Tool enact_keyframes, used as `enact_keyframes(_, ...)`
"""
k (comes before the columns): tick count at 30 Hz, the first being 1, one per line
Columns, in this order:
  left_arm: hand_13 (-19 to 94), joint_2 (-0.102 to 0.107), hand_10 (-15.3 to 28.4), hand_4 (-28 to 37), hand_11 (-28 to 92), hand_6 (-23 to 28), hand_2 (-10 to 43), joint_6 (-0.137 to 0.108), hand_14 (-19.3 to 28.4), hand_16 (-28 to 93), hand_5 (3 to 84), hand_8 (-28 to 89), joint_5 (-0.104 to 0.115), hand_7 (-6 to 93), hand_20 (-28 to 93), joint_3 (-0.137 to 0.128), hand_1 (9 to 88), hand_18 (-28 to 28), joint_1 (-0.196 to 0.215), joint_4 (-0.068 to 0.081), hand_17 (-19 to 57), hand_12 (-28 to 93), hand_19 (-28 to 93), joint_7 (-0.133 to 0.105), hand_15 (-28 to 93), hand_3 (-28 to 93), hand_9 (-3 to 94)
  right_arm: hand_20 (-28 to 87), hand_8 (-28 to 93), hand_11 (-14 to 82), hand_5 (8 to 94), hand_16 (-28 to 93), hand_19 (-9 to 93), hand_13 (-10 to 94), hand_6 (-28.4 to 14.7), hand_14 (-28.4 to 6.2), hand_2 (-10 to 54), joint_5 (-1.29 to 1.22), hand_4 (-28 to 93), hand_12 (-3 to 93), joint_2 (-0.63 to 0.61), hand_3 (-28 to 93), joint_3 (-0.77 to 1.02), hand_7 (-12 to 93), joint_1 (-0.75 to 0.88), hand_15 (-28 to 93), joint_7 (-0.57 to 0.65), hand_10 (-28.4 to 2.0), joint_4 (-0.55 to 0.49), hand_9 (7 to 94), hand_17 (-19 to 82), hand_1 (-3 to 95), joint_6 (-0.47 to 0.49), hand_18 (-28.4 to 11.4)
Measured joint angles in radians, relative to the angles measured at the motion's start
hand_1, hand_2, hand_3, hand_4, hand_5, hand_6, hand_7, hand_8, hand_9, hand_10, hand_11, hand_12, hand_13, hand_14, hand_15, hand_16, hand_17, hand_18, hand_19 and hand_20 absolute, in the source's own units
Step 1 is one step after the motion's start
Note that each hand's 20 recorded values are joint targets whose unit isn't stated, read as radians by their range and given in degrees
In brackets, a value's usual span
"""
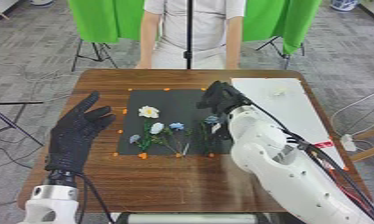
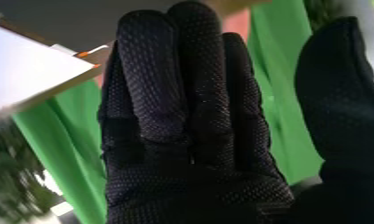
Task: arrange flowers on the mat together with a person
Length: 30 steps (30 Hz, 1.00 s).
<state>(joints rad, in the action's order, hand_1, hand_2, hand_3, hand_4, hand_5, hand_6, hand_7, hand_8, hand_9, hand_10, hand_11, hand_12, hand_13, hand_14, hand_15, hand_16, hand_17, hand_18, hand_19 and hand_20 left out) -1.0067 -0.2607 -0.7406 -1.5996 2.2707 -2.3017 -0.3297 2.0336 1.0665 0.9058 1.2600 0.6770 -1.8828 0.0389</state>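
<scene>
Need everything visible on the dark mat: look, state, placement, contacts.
The mat is plain dark grey, roughly rectangular and flat on the wooden table, left of the white sheet. Orange bits dot its edges. White flowers and blue flowers lie on it. The right hand is at its far right part; contact unclear.

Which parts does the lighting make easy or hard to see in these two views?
Head view: the large white flower stands out brightly against the black mat, while the small pale item nearly blends into the bright white board; right wrist view: the black-gloved right hand looks dark against bright green cloth.
</scene>
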Motion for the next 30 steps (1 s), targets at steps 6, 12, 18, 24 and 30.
enact_keyframes(6, 30, -0.002, 20.6, -23.6, 26, 9.1, 6.7, -0.002, 27.6, -8, 39.0, -7, 0.0, 7.5, 28, -0.002, 22.7, 25.2, 0.006, 0.0, -4.3, 12, 56, -0.003, 56, 77, 40.4, 13, -15, 22.4, 62.0, 12, 60, 60, 0.5, -14.8, -3.5, -0.319, -26, 14.9, 0.022, 68, 0.28, 16, 0.198, 49, -0.118, -14.8, -0.211, 68.5, 17, 31.0, -0.058, -19.9)
enact_keyframes(12, 31, -0.009, 20.5, -24.1, 25, 8.9, 6.7, -0.003, 27.5, -8, 39.1, -7, 0.001, 7.5, 27, -0.018, 22.2, 25.2, 0.026, 0.0, -4.3, 12, 55, -0.011, 54, 77, 40.4, 15, -14, 19.4, 54.9, 10, 52, 50, -0.3, -17.1, 2.9, -0.585, -26, 14.2, 0.107, 70, 0.565, 15, 0.401, 46, -0.245, -15.9, -0.32, 60.1, 12, 25.4, -0.019, -18.5)
enact_keyframes(18, 31, -0.009, 20.3, -24.7, 24, 8.4, 6.6, -0.007, 27.3, -7, 38.9, -7, 0.009, 7.4, 26, -0.02, 21.9, 25.1, 0.036, 0.002, -4.1, 12, 55, -0.035, 53, 77, 40.2, 17, -14, 16.2, 50.5, 11, 46, 45, 0.1, -17.7, 4.3, -0.875, -27, 13.8, 0.152, 71, 0.742, 14, 0.586, 41, -0.403, -15.8, -0.298, 54.5, 10, 23.1, 0.072, -18.2)
enact_keyframes(24, 31, -0.02, 20.4, -24.8, 25, 8.4, 6.6, -0.008, 27.4, -7, 38.9, -7, 0.009, 7.3, 26, -0.021, 21.9, 25.3, 0.041, 0.002, -3.5, 12, 56, -0.036, 52, 77, 40.4, 19, -13, 14.7, 48.2, 12, 45, 43, 0.7, -17.9, 5.2, -1.161, -27, 13.8, 0.172, 71, 0.757, 14, 0.734, 39, -0.475, -15.9, -0.296, 53.0, 8, 21.9, 0.05, -18.6)
enact_keyframes(30, 32, -0.028, 20.4, -24.8, 25, 8.5, 6.6, -0.01, 27.3, -7, 39.0, -7, 0.009, 7.4, 26, -0.021, 21.9, 25.3, 0.051, 0.002, -3.3, 12, 57, -0.037, 52, 78, 40.7, 20, -13, 14.2, 47.6, 12, 45, 43, 0.6, -18.0, 5.6, -1.347, -27, 14.0, 0.21, 72, 0.771, 13, 0.797, 38, -0.488, -15.9, -0.299, 52.7, 7, 21.0, 0.048, -19.0)
